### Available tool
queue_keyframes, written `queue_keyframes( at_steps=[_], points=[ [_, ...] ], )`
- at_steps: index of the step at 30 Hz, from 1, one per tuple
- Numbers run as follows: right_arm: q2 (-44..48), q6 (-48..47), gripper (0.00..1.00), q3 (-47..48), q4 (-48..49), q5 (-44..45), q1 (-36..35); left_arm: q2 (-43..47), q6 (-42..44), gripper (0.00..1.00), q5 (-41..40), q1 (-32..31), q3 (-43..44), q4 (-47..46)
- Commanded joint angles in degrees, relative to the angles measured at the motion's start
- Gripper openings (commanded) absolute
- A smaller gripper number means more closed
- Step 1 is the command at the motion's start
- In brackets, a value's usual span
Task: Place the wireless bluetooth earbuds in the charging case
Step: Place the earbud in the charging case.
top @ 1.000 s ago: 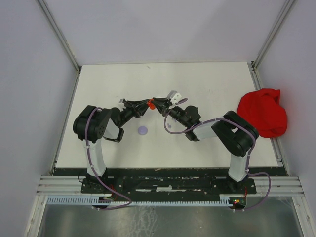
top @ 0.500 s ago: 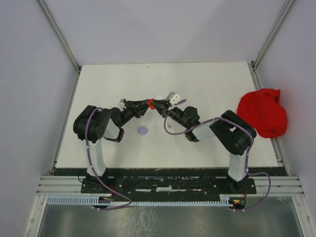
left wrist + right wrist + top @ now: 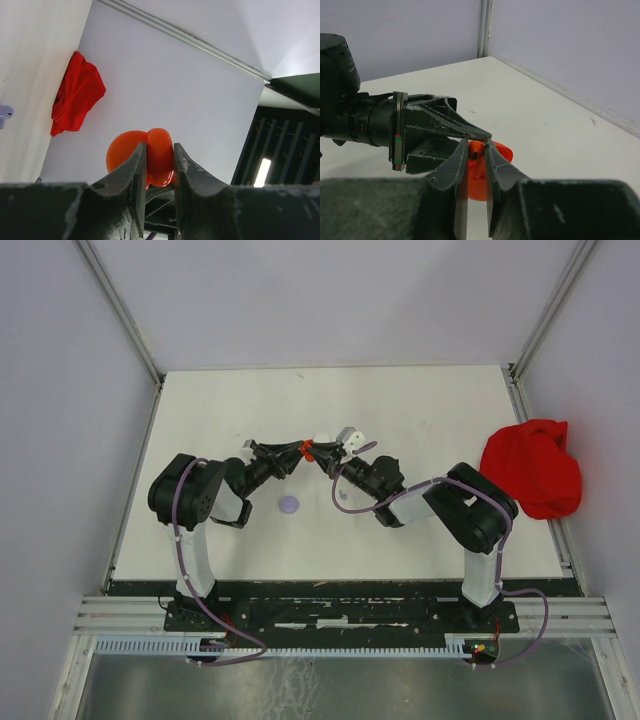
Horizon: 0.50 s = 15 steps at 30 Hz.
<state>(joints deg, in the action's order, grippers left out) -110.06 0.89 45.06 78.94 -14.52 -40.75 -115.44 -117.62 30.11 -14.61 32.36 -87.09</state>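
My left gripper is shut on a red charging case and holds it above the table, its lid hinged open to the side. My right gripper meets it from the right. In the right wrist view my right gripper is shut on a red earbud, stem pointing down, right at the open case. The left fingers sit just behind it. The other earbuds are not clearly visible.
Two small pale purple pieces lie on the white table under the arms, one on the left and one on the right. A crumpled red cloth lies at the right edge. Walls close the table's sides and back.
The right arm has barely moved, keeping the earbud at the case. The left arm has held still.
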Motion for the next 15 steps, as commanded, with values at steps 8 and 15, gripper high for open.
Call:
queue_keyframes(
  at_steps=[8,15],
  points=[
    [-1.03,-0.74,0.0,-0.59,3.68,0.28,0.39,3.21,-2.29,0.03,-0.53,-0.17,0.83,-11.99],
    [-0.64,-0.93,0.0,-1.03,3.73,-0.21,0.46,3.08,-2.6,0.03,-1.25,-0.15,0.75,-12.03]
  ],
)
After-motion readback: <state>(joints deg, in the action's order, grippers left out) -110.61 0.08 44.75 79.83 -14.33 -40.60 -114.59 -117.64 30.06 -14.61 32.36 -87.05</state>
